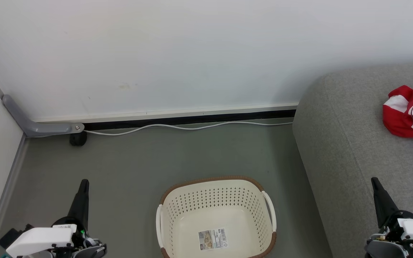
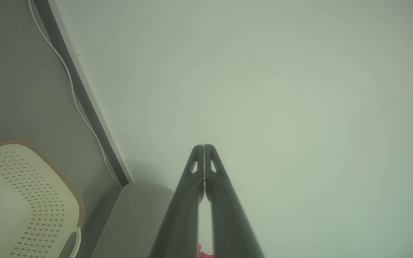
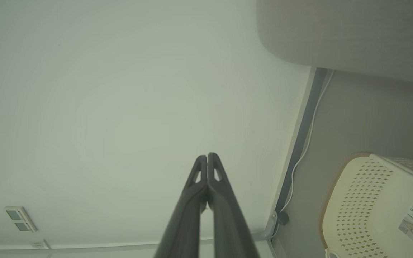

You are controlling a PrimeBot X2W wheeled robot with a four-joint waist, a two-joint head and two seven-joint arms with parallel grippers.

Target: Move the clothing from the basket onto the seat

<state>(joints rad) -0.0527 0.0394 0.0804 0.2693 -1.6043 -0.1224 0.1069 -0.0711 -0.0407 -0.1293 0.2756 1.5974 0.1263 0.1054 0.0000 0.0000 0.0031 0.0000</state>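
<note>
Red jerseys (image 1: 411, 114), likely light and limp and best pinched at a raised fold, lie crumpled on the sofa (image 1: 353, 143) at far right, beyond the near basket (image 1: 213, 197); left gripper (image 1: 83, 185) and right gripper (image 1: 376, 183) are closed, holding nothing.

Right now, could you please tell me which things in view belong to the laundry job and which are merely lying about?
Belonging to the job:
- red clothing, lying on the seat
- basket, its visible floor bare but for a label

Just lying about:
- white cable along the wall
- grey bracket in the corner
</note>
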